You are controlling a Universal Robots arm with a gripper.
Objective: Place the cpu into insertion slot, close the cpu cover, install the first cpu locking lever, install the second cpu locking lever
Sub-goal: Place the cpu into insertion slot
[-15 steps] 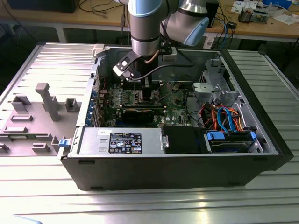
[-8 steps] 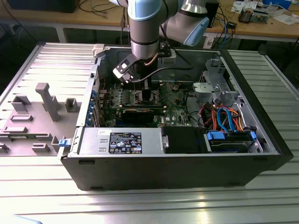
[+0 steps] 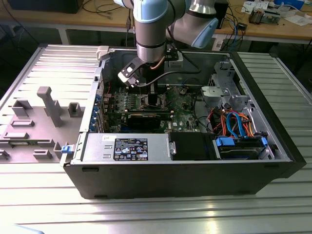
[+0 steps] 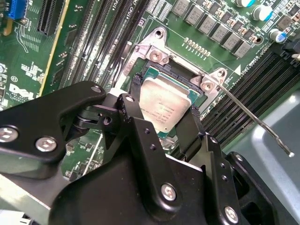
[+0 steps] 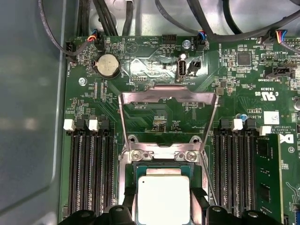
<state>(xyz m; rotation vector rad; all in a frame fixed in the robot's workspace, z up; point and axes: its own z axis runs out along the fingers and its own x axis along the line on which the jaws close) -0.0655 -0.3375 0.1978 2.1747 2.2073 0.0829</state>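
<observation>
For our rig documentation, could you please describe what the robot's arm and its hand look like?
The arm is built of silver-grey tubes with pale blue caps at the joints. A black cable and a thin copper-coloured cable run at the wrist. The hand is matte black, made of angular linked plates held by round silver screws.

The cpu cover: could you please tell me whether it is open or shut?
Open: in the first wrist view the cpu cover is folded back, green board showing through its cut-out, and the cpu lies uncovered.
</observation>
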